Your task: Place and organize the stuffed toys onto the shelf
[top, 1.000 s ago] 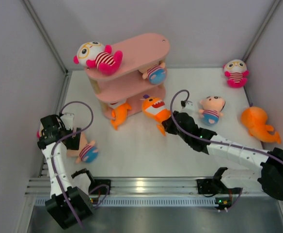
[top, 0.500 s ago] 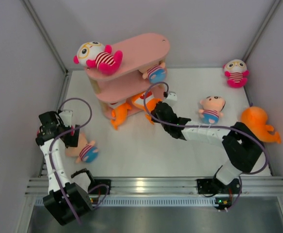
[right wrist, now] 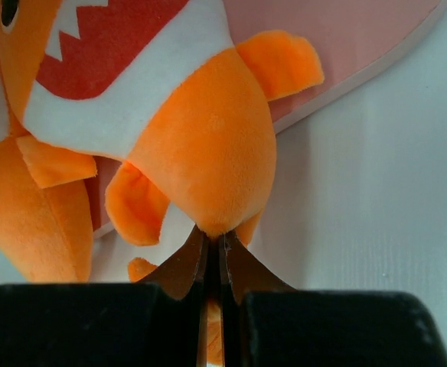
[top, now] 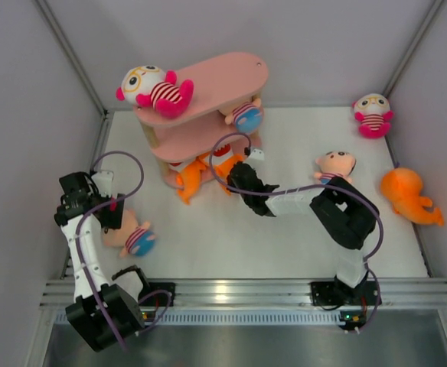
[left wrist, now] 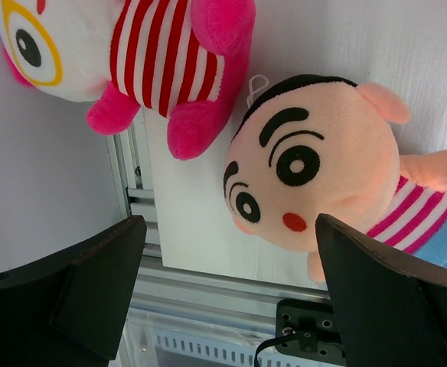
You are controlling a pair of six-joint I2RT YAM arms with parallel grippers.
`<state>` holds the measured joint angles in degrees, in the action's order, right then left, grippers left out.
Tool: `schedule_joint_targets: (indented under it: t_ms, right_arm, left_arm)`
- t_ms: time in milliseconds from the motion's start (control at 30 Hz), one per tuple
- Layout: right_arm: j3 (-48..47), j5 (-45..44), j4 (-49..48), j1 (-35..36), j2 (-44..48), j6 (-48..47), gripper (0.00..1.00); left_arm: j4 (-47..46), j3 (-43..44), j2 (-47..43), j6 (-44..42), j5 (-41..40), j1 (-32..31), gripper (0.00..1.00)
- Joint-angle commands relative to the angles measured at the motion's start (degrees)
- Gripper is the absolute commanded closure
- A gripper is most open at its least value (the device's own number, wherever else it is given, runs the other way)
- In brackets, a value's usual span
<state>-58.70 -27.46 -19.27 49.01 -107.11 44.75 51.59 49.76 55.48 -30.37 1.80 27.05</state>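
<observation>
The pink shelf is about to gain another toy. Over the last second the right arm has swung in from the open bench to the lowest tier. The orange shark it carries lay clear of the shelf before and now noses in under the middle board, just beside a second shark already lodged there. The right gripper stays pinched narrow on the shark's tail, with the body straight ahead of its jaws. The toy therefore looks delivered but not yet released, and letting go seems the likely next step. The left arm has hardly shifted. The left gripper hangs spread wide and empty over a peach-headed doll, which lies on the bench directly below and between its fingers. A white-headed doll lies farther ahead of that gripper
</observation>
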Motion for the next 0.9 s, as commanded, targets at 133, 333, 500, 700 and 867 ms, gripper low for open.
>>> schedule_joint_targets:
  t_ms: [133, 333, 500, 700, 867]
  right_arm:
    - [-3.7, 3.4, -10.3, 0.6, -3.1, -0.9, 1.00]
    - [-5.8, 4.6, -11.8, 1.2, -3.7, -3.6, 0.68]
    - [-4.6, 6.9, -11.4, 1.3, -2.1, -4.8, 0.38]
    - [5.5, 3.8, -2.3, 1.2, 11.2, -5.9, 0.25]
    - [10.5, 3.8, 18.3, -1.7, 28.3, -4.2, 0.22]
  left_arm:
    - [-0.7, 1.5, 0.7, -0.6, 0.3, -0.2, 0.01]
    - [-0.7, 1.2, 0.9, -0.6, -0.4, -0.2, 0.01]
    - [-0.8, 1.2, 1.3, -0.7, -0.5, -0.2, 0.01]
    - [-0.8, 1.2, 1.3, -0.7, -0.4, -0.2, 0.01]
    - [-0.7, 1.4, 1.6, -0.7, 1.3, -0.2, 0.01]
